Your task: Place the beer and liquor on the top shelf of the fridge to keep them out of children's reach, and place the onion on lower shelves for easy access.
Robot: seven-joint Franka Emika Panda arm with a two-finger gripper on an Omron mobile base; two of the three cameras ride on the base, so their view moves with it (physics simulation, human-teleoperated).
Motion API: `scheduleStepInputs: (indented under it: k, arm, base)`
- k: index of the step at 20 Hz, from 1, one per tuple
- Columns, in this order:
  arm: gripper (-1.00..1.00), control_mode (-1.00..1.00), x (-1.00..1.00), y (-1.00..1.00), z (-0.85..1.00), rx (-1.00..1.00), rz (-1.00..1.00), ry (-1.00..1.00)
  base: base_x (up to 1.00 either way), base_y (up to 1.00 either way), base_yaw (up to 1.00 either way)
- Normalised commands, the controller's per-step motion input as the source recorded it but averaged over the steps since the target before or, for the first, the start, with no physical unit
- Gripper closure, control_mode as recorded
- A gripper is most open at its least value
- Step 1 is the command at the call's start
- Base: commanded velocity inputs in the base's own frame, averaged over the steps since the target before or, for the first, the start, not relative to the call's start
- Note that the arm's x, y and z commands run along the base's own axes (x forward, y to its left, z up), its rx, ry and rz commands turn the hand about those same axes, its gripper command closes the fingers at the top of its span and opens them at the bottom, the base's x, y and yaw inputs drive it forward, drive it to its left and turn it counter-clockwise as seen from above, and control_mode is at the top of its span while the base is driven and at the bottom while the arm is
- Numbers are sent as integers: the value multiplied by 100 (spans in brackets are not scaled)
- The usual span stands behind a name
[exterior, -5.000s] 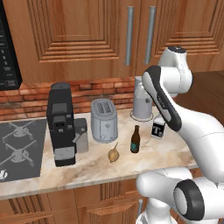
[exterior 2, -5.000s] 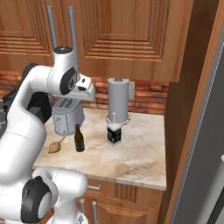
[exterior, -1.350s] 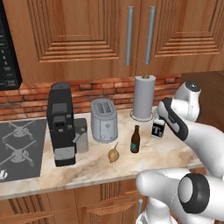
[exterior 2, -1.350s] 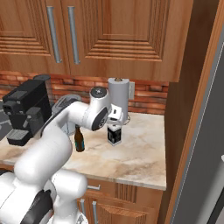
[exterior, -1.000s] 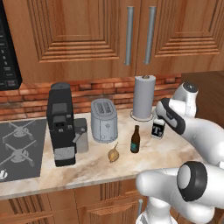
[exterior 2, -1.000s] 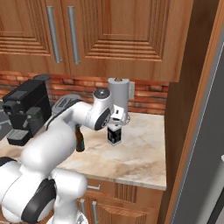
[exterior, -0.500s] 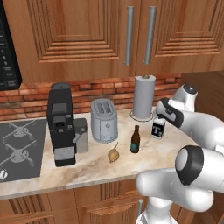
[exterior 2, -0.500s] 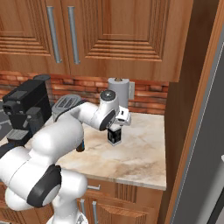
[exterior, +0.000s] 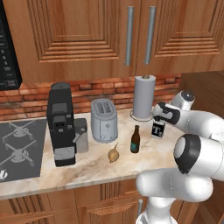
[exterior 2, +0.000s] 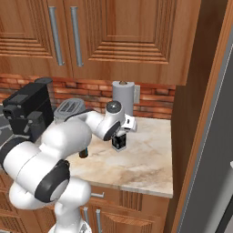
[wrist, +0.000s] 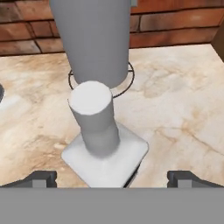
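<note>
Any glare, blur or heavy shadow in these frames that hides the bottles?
Left base view: even, flat light, no glare; the beer is sharp, the liquor partly behind the arm. Right base view: liquor dark under the hand. Hand view: soft, coarse textures, liquor cap looms large.

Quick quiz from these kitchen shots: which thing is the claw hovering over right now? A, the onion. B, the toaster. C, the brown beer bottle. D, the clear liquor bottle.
D: the hand view looks straight down on the liquor bottle's white neck, with the open claw astride it; the beer and onion sit apart on the counter.
</note>
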Motion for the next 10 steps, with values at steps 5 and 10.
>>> scheduleStepInputs:
  k: [5, 10]
  arm:
    - [-100, -100, 24, 0, -20, 0, 0, -9]
    - [-100, -100, 25, 0, -12, 0, 0, -9]
  base:
    - [0, 0, 0]
    - [0, 0, 0]
